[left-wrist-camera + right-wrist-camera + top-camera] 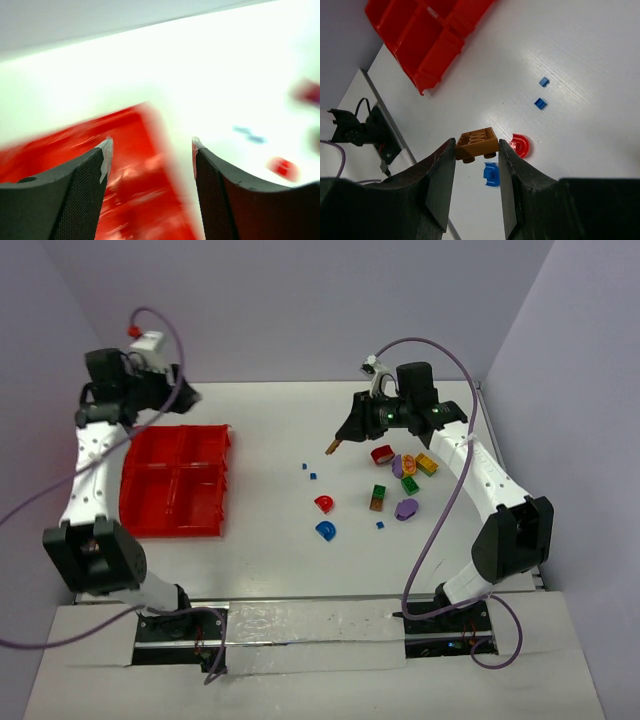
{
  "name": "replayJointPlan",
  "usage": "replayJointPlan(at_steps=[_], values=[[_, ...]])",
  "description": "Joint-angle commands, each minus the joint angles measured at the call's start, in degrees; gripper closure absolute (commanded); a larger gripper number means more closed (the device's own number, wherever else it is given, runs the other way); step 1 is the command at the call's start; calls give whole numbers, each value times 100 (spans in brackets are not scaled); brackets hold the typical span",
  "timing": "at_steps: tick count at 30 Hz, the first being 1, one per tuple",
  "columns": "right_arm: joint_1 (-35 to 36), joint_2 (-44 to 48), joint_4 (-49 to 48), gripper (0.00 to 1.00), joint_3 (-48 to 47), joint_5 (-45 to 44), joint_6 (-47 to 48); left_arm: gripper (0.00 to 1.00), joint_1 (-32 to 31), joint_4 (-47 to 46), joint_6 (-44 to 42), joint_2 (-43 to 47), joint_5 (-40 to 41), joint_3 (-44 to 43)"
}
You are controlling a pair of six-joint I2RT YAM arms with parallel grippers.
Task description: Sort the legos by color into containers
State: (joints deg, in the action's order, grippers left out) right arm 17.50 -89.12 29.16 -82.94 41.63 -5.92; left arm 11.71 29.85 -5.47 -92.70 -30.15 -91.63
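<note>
Right gripper (476, 146), jaws closed on an orange lego (478, 140) held crosswise above the table (580, 60), has the red containers (432, 60) well apart toward the upper left of its wrist view, nearer the left gripper (150, 150), which hangs open and empty above their edge.

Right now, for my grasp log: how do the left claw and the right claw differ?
The left claw is open and empty; the right claw is shut on an orange lego. The left claw is at the red containers; the right claw hangs over bare table, apart from them. Both are dark two-finger claws.
</note>
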Motion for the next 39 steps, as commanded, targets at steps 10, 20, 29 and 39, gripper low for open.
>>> replayJointPlan(at_steps=[10,20,29,39], values=[[50,55,-837,100,366,-249,-2136,29,-3574,-1063,815,1429,-286,1930],[83,-17,-1448,100,747,586,-2800,31,-4741,-1262,609,1058,694,1791],[179,49,-1800,100,1032,958,-3083,36,-5085,-1593,368,699,1354,1600],[193,-12,-1825,85,1080,1109,-3038,93,-5110,-1648,225,634,1344,1578]])
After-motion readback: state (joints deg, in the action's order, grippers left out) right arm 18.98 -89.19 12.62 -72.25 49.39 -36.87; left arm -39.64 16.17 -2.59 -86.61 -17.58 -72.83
